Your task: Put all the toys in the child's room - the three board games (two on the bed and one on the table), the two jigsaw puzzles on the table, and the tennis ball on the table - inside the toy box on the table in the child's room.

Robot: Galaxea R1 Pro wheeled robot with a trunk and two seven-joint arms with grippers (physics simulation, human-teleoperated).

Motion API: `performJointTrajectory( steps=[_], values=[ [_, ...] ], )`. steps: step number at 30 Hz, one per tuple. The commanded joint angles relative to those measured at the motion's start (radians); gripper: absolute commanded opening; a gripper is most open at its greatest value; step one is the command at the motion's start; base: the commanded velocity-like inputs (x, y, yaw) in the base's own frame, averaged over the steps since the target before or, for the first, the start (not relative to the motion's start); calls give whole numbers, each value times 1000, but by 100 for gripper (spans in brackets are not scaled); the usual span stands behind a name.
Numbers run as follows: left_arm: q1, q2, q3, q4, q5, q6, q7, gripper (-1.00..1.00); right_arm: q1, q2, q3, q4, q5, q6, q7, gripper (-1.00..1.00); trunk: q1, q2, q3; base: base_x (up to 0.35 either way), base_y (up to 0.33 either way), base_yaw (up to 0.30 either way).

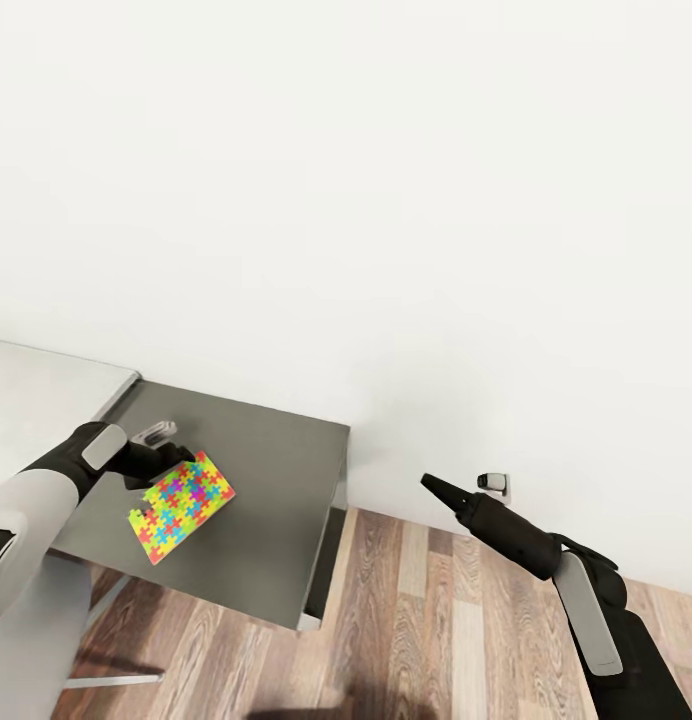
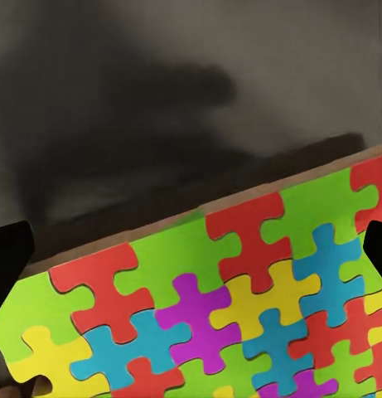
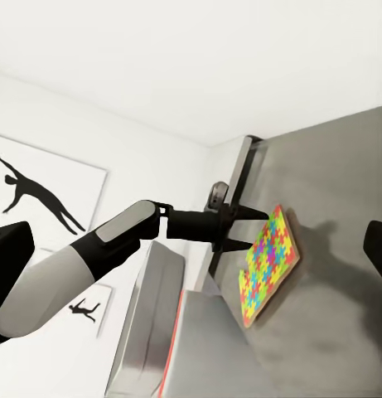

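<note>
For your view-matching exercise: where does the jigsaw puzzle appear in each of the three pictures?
Head view: puzzle lower left, held over the dark cabinet.
Left wrist view: puzzle across the lower half.
Right wrist view: puzzle right of centre.
Shared landmark: the cabinet.

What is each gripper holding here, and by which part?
The left gripper holds a jigsaw puzzle by one edge, tilted above the dark grey cabinet. The right gripper holds nothing; its fingers look wide open.

Pale grey arm shells, black joints, black tapered end effector (image 1: 438, 490).
</note>
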Motion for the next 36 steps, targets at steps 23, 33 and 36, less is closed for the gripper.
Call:
performJointTrajectory(
  steps=[23,33,36],
  values=[
    [0,-1,-9,-1,12,3,5,100,0,0,0,0,-3,6,1,100,1,-1,-2,-8,-124,0],
    [0,-1,-8,-1,12,4,5,100,-1,0,0,0,-3,6,1,100,1,-1,-2,-4,-39,0],
    [-1,-1,-8,-1,12,4,5,100,-1,0,0,0,-3,6,1,100,1,-1,-2,-36,-127,0]
  ],
)
